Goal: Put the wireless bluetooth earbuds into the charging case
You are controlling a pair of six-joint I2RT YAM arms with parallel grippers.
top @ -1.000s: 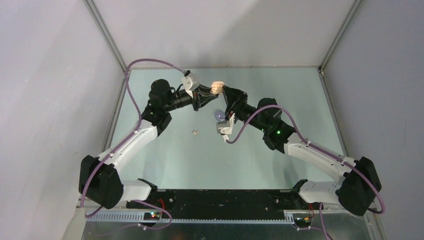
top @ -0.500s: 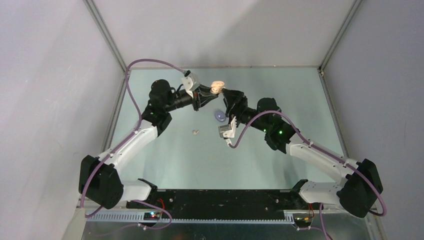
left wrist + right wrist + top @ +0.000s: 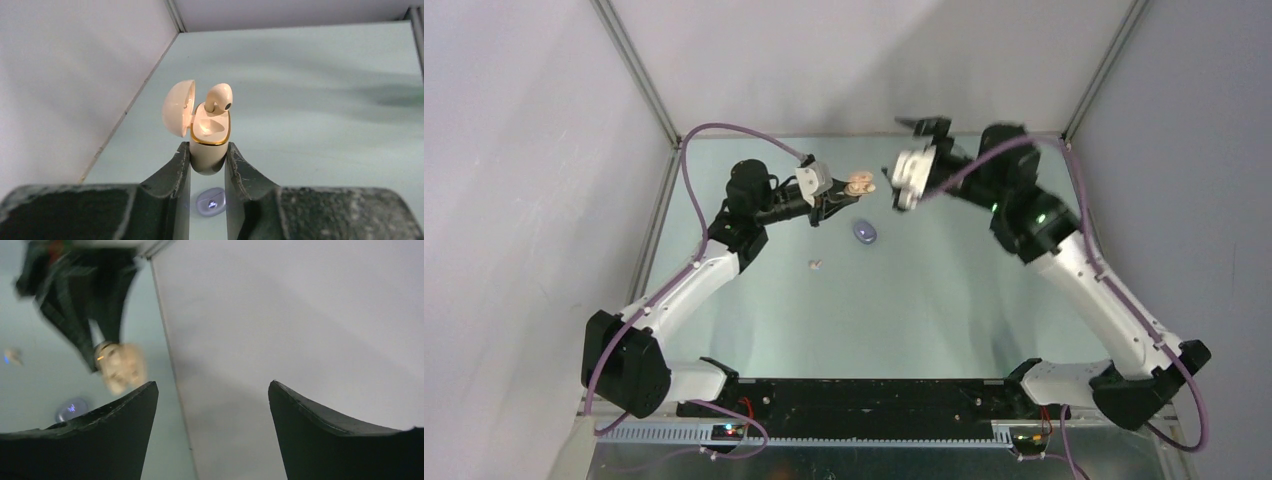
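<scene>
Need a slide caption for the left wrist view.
Left gripper clamps the open cream case, one cream earbud poking up from it.

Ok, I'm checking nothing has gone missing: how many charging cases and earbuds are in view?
Charging cases: 2, cream case and lilac case.
Earbuds: 2, earbud in the cream case and loose earbud.
Total: 4

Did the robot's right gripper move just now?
Yes. The right gripper swung away from the small purple oval case toward the back wall, jaws open.
</scene>
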